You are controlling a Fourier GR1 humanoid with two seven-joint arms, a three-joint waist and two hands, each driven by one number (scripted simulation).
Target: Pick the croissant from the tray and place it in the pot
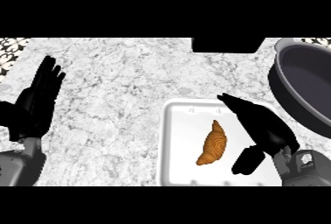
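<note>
Croissant point(213, 143) laid in the white tray point(177, 131), right hand point(262, 124) held over the tray's right side with fingers straight, dark pot point(284, 94) beyond the tray's right edge, left hand point(35, 103) kept open far left of the tray.

Single head view, steeply down on counter point(116, 87); forearms enter from lower edge.
</note>
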